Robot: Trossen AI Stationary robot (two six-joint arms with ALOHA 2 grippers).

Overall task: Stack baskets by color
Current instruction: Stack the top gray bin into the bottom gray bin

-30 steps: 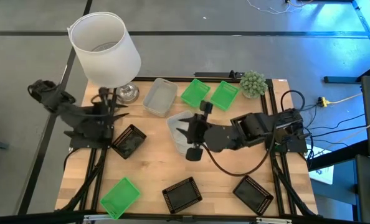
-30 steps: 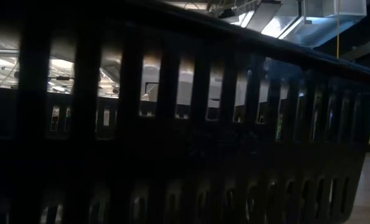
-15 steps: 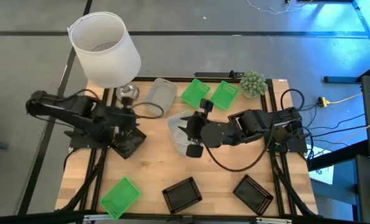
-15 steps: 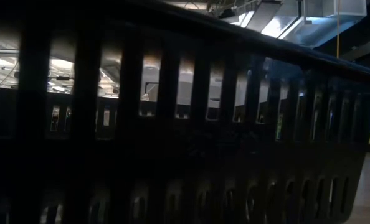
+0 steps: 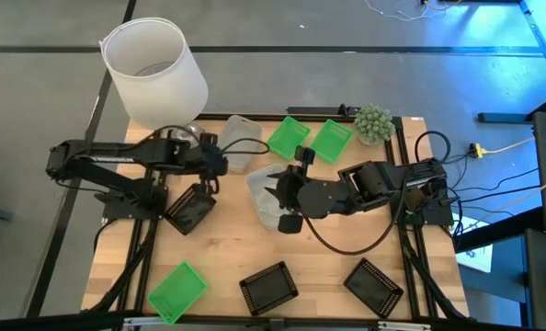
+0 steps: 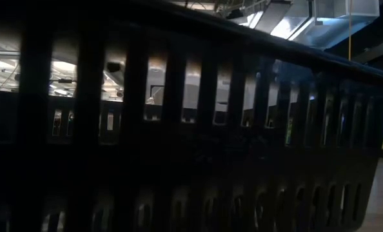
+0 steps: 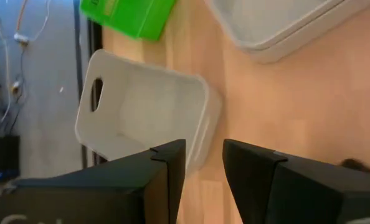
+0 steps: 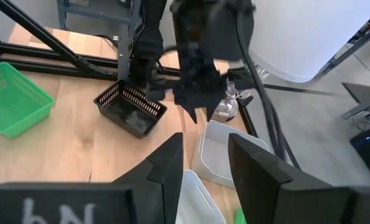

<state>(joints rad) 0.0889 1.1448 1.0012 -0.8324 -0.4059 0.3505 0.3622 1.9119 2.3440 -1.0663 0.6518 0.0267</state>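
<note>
Several baskets lie flat on the wooden table [image 5: 227, 248]. Green ones are at the far middle [image 5: 287, 136] [image 5: 331, 140] and near left [image 5: 178, 290]. Black ones are at left [image 5: 190, 207] and along the near edge [image 5: 268, 287] [image 5: 374, 285]. My left gripper [image 5: 220, 161] [image 7: 205, 155] is open, slanting down at the near-left edge of a grey-white basket [image 5: 238, 142] [image 7: 141, 106], nothing between its fingers. My right gripper [image 5: 273, 188] [image 8: 205, 149] is open above a second grey-white basket [image 5: 268, 207] [image 8: 200, 196]. A black basket wall [image 6: 191, 161] blocks the low view.
A white lampshade [image 5: 153, 69] on a metal base [image 5: 188, 136] stands at the far left, close behind my left arm. A green ball-shaped plant [image 5: 372, 122] sits at the far right corner. Black frame rails [image 5: 406, 248] and cables run along the table's sides.
My left gripper has swung from the table's left side toward the right and sunk, tipping downward, until it stands at the grey-white basket beside the lamp. No basket has moved.
</note>
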